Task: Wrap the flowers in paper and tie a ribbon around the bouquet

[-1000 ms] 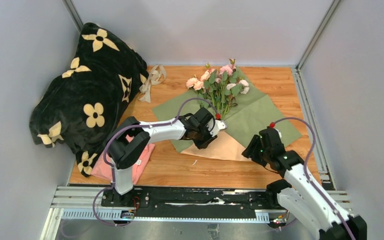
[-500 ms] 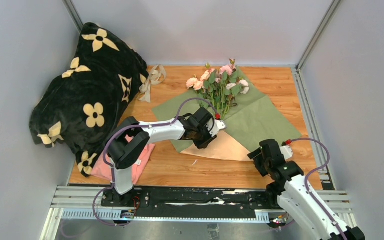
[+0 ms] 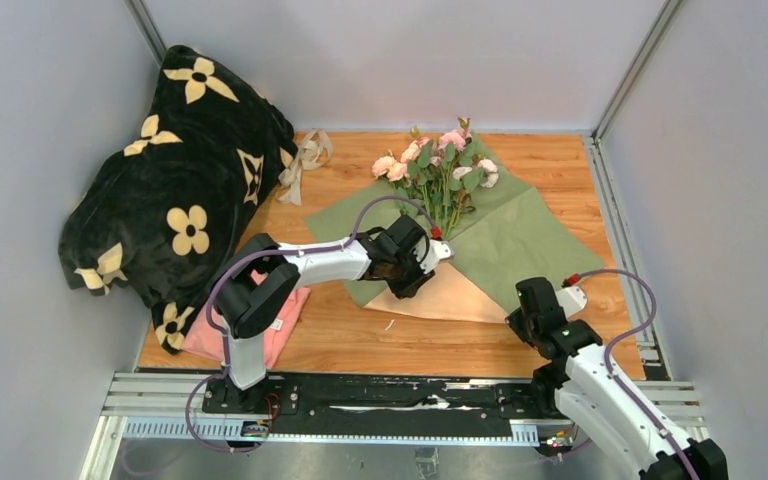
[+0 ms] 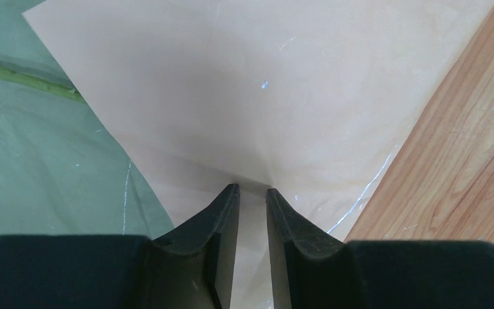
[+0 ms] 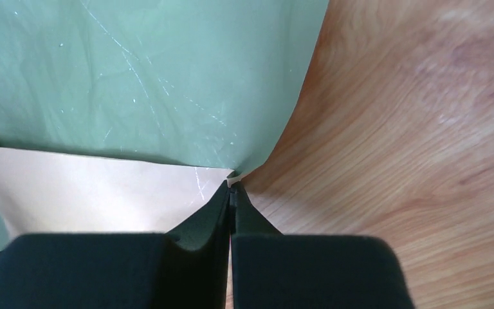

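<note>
Right gripper (image 5: 231,193) pinched together on the paper (image 5: 135,77) edge, lower right; flowers (image 3: 440,165) lie up-left, stems pointing down-frame. Left gripper (image 4: 252,196) sits part open over the peach flap.

Looking down past the left gripper (image 4: 252,193), its two dark fingers (image 4: 222,222) reach up from the bottom edge with a narrow gap between them. In that gap runs a strip of the paper (image 4: 244,90), and the peach-orange surface lies flat with a shadow right at the fingertips, so the sheet looks unpinched there. The peach side spreads wide above, coming to a corner at the upper left. To the left lies the paper's olive green side, glossy and lightly scratched, with one thin green stem (image 4: 26,80) lying across it. On the right, the wooden tabletop (image 4: 463,148) shows beside the paper's edge.
</note>
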Robot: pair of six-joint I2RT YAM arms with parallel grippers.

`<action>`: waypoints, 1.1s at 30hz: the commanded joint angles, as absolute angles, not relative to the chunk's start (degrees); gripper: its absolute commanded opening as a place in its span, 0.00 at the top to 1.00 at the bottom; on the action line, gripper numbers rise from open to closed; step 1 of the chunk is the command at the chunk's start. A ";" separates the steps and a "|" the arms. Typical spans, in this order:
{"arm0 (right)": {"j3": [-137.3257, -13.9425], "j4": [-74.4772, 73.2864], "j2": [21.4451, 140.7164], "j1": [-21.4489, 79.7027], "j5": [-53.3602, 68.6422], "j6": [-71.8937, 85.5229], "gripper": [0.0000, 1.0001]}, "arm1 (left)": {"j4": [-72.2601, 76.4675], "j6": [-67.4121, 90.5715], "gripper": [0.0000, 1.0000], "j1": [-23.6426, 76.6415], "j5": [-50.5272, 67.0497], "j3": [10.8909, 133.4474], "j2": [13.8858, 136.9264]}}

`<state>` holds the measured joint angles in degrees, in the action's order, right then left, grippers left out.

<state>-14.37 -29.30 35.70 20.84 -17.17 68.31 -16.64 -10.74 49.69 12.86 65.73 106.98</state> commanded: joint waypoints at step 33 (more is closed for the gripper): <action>-32.89 -14.17 55.12 54.88 -45.40 17.40 1.00 | -15.61 -0.39 0.66 49.45 30.32 83.63 125.77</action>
<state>-35.00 -27.94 54.98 50.57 -45.12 31.86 -15.42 -1.58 50.46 29.85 87.92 125.14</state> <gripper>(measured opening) 0.004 0.337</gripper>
